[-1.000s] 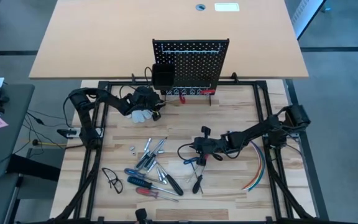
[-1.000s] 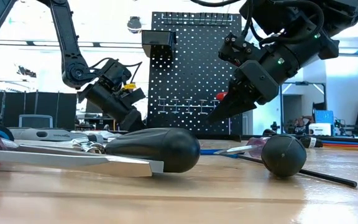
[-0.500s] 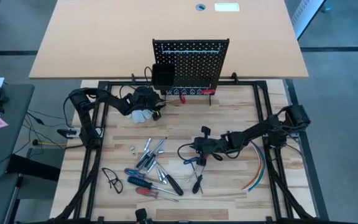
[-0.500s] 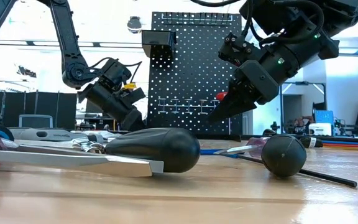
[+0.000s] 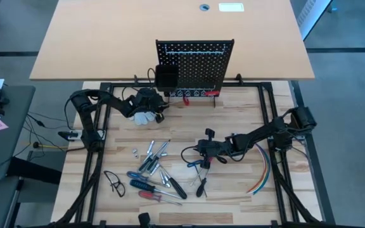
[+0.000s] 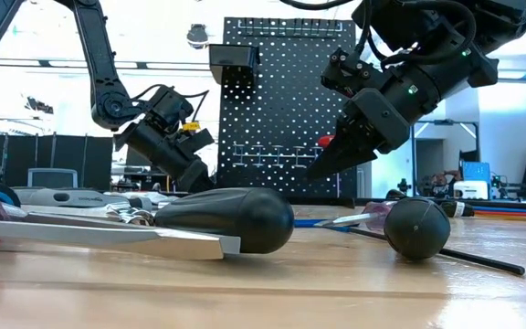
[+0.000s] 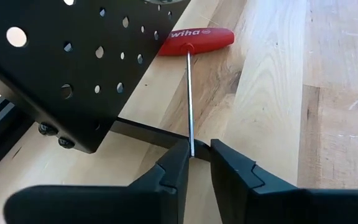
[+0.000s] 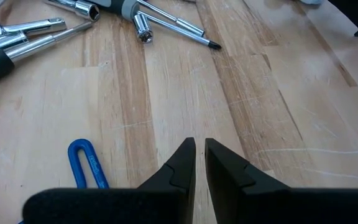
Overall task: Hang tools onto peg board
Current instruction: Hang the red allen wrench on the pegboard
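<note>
Left end effector (image 7: 191,163) clamps red T-handle key (image 7: 191,68) shaft | right end effector (image 8: 199,163) closed, empty

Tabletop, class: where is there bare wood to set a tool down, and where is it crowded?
Bare wood lies between the peg board and the tool pile, and by the table's near edge under the coloured cables. It is crowded around the pile, and at the board's foot, where the left gripper sits beside a red T-handle key.
</note>
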`<state>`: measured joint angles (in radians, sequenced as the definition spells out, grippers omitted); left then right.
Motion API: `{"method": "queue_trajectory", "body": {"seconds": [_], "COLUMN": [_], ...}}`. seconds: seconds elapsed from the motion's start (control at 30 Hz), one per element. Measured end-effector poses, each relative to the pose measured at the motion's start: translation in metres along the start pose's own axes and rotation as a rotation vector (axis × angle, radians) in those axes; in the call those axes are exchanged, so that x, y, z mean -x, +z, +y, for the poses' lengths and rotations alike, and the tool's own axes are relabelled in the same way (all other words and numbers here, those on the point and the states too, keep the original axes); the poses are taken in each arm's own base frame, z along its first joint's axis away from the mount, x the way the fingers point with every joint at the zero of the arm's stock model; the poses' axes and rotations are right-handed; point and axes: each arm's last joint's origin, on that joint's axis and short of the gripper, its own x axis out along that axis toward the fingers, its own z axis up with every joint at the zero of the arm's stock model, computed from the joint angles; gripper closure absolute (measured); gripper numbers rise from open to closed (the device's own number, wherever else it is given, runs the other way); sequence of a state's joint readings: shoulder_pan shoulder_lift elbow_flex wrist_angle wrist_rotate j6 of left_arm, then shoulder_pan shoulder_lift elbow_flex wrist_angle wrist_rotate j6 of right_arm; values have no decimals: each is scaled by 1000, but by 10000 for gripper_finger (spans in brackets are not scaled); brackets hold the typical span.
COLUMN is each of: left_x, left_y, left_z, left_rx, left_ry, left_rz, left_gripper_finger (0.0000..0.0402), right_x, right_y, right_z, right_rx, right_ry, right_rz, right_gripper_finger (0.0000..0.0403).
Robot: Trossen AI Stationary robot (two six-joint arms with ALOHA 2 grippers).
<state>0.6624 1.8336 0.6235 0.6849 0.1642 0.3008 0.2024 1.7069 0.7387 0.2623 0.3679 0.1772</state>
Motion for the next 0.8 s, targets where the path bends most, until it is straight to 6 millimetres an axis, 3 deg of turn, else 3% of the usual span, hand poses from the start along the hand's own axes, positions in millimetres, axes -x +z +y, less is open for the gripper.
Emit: {"method": "queue_trajectory", "body": {"seconds": [0.63,0.8], "left_x": [15,15], "left_y": [12,10], "left_z": [-1,-2], "left_rx": [-42,-34], "left_ry": [-11,-18], "left_rz": [39,55], "left_gripper_finger": [399,393], "right_x": [0,0], "right_y": [0,0], "right_z": [0,0], "right_rx": [1,0], "right_ry": [1,1], "right_rz": [0,0], "right_gripper_finger": [360,360]}}
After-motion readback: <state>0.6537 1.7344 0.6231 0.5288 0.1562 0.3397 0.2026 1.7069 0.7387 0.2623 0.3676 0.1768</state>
